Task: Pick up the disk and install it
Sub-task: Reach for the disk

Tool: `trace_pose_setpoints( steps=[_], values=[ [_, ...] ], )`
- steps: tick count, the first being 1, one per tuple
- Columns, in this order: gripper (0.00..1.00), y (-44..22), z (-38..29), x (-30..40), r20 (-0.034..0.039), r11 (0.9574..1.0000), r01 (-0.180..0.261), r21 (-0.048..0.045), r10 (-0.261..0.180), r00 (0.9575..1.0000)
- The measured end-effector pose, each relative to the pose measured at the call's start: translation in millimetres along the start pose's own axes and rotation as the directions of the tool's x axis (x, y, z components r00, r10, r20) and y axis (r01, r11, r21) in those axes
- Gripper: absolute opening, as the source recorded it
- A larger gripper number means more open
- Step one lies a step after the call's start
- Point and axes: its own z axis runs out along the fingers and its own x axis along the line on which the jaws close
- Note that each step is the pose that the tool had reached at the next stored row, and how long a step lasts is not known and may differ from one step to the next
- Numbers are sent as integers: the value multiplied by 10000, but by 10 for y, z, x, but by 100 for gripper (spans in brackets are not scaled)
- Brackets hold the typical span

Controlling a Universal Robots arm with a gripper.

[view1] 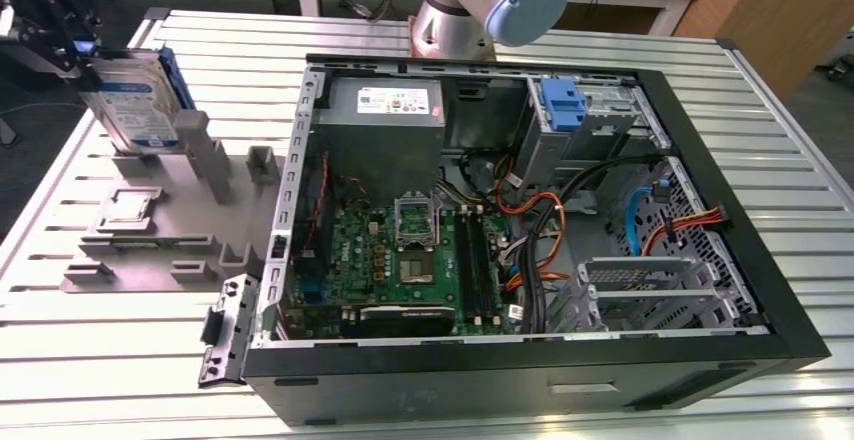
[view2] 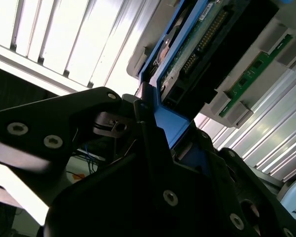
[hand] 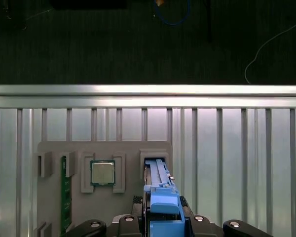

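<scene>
downward, claw (view1: 94, 60) grips upright disk (view1: 138, 110) at grey fixture (view1: 150, 245).

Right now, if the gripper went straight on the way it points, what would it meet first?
The gripper, shut on the disk, points down at the grey holder. The disk's lower end would meet that holder's slot first, ahead of the gripper itself. Whether the end sits inside the slot is unclear.
</scene>
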Motion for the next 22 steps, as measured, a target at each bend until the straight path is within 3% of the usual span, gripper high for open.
trace_pose_setpoints(
  steps=[22],
  values=[
    [37,1,-168,-3,-103,10000,-1,1,1,9999]
  ],
)
